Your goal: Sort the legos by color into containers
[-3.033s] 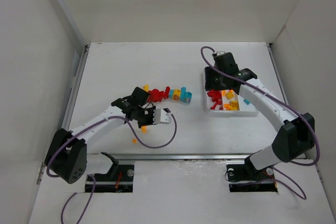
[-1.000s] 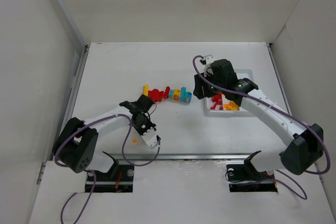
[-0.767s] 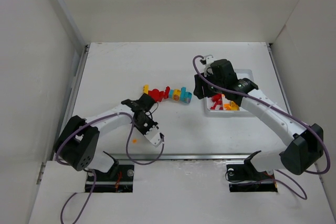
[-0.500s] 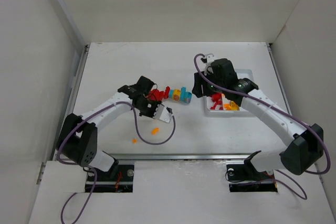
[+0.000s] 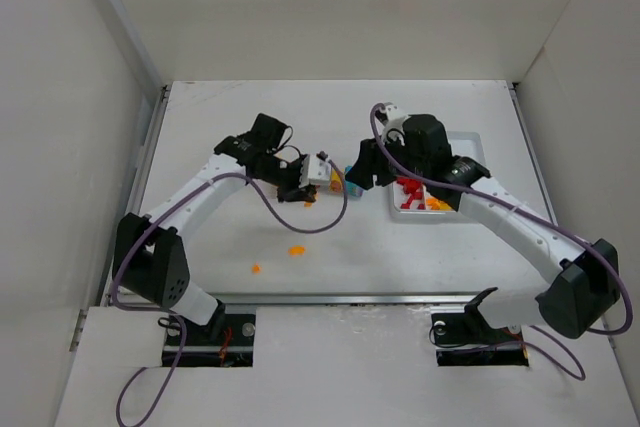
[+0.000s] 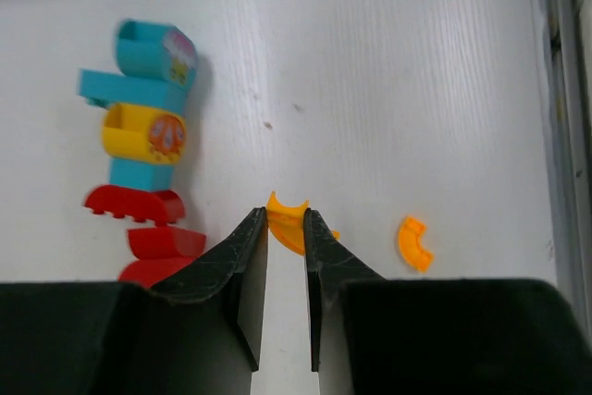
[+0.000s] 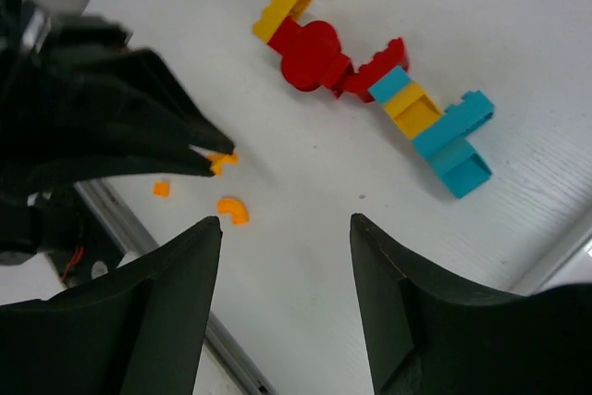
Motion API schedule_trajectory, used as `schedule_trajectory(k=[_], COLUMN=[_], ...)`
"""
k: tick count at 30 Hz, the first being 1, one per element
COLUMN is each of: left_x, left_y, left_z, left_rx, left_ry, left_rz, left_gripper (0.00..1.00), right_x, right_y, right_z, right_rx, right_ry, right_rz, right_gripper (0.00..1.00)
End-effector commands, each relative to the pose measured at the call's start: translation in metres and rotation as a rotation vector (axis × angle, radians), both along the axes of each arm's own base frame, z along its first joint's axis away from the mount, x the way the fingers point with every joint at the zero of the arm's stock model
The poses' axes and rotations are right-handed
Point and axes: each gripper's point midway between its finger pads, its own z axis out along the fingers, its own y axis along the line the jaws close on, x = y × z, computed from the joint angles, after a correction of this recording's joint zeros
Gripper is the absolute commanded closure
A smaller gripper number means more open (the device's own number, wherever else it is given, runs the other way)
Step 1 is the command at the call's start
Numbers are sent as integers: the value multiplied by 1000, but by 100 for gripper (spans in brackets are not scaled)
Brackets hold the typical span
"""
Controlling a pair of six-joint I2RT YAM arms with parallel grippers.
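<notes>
My left gripper (image 6: 285, 219) is shut on a small curved orange lego (image 6: 287, 227), held well above the table beside the row of legos (image 6: 139, 127). From above, this gripper (image 5: 303, 193) covers the left part of that row, which is mostly hidden; only a yellow bit and a cyan bit (image 5: 349, 171) show. The right wrist view shows the full row (image 7: 379, 80) of yellow, red and cyan bricks. My right gripper (image 7: 285, 221) is open and empty, hovering (image 5: 360, 175) between the row and the white tray (image 5: 468, 137). The tray's containers hold red legos (image 5: 408, 192) and orange legos (image 5: 437, 202).
A loose curved orange piece (image 5: 296, 250) and a tiny orange piece (image 5: 256, 268) lie near the front edge. A metal rail (image 5: 350, 297) runs along that edge. White walls enclose the table on three sides.
My left gripper has swung from the front edge up and right to the row, carrying an orange piece. The right gripper has shifted left, off the tray.
</notes>
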Motion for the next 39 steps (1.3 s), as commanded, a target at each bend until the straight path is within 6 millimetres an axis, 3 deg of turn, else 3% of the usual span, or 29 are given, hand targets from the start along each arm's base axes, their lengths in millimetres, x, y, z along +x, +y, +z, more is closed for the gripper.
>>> schedule_trajectory(k=[1,3,5,11,16,17,21,23,28,33,34,39], left_x=[-1,7,9,25,39,56,60,57,55,56,55,49], left_y=[-29,-38,-43,-50,-49,-45,-35,-36,-35,-32,-34,-38], left_z=[64,89,101,134,175,191,225,233,231,230,225,224], left_rx=[-218,-286,-332,-414,-562,-628,-754,-774,-780,-786,-777,-776], left_ry=[120,168,218,277,254,179,115,97,155,144,150,153], left_rz=[30,75,93,204,405,486,627,653,755,816,819,810], left_gripper=[100,100,100,100,100,100,100,100,100,100,100,100], right_x=[-22,-35,-46,-47,-40,-40,-26,-25,-23,-29,-23,-23], right_y=[29,41,50,52,40,37,14,8,6,21,24,46], right_z=[40,42,48,71,100,105,108,109,112,133,124,129], right_rx=[113,106,130,184,298,330,342,348,355,432,415,421], right_ry=[-123,-162,-179,-245,-326,-321,-352,-352,-353,-392,-377,-367], right_rz=[187,258,319,327,187,154,-20,-55,-76,-54,-67,-28], right_gripper=[37,37,37,37,37,37,37,37,39,41,42,43])
